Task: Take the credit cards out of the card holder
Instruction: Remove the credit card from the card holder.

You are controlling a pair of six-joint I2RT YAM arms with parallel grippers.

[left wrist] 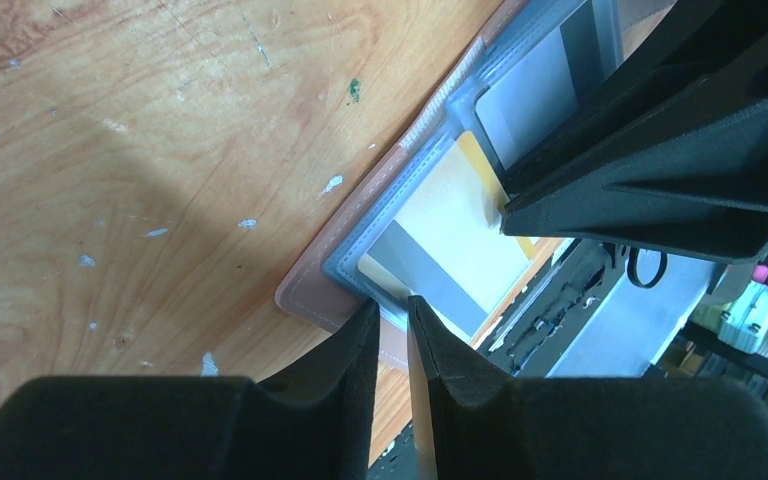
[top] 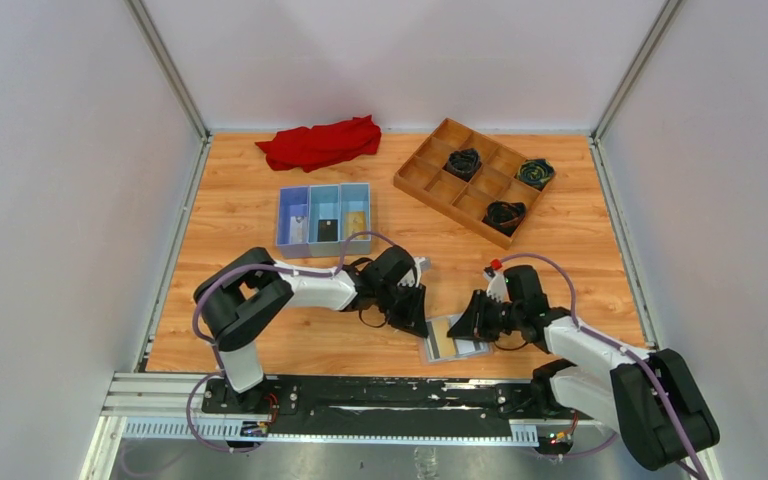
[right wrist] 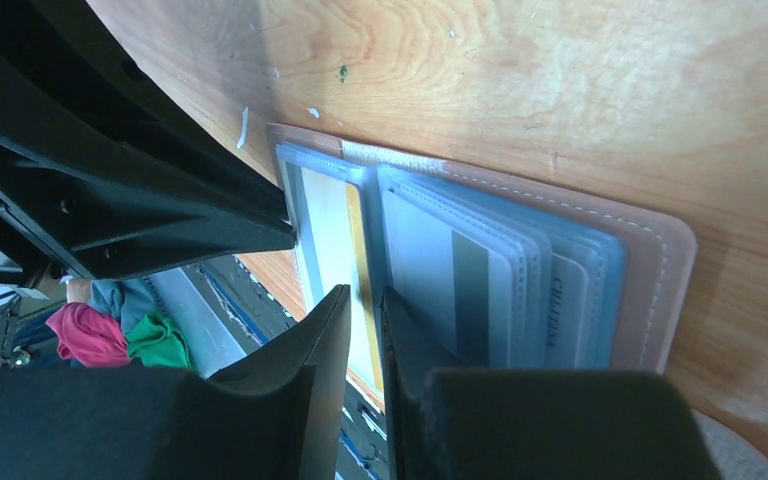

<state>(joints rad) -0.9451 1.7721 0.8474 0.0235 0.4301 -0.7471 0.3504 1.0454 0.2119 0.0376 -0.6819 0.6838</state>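
The card holder (top: 452,338) lies open near the table's front edge, tan-pink outside with grey clear-rimmed panels. In the left wrist view its left panel (left wrist: 355,262) holds a pale credit card (left wrist: 450,235) with a gold-tan card (left wrist: 478,158) under it. My left gripper (top: 412,312) is slightly open at the holder's outer rim (left wrist: 392,306). My right gripper (top: 475,318) is nearly shut (right wrist: 365,293), its tips at the fold on the edge of the pale and gold-tan cards (right wrist: 356,240). The right panel (right wrist: 520,275) holds stacked sleeves with more cards.
A blue three-compartment tray (top: 325,218) with cards in it stands behind the left arm. A wooden grid tray (top: 472,180) with dark bundles is at the back right, and a red cloth (top: 322,142) at the back. The black base rail (top: 380,392) runs just in front of the holder.
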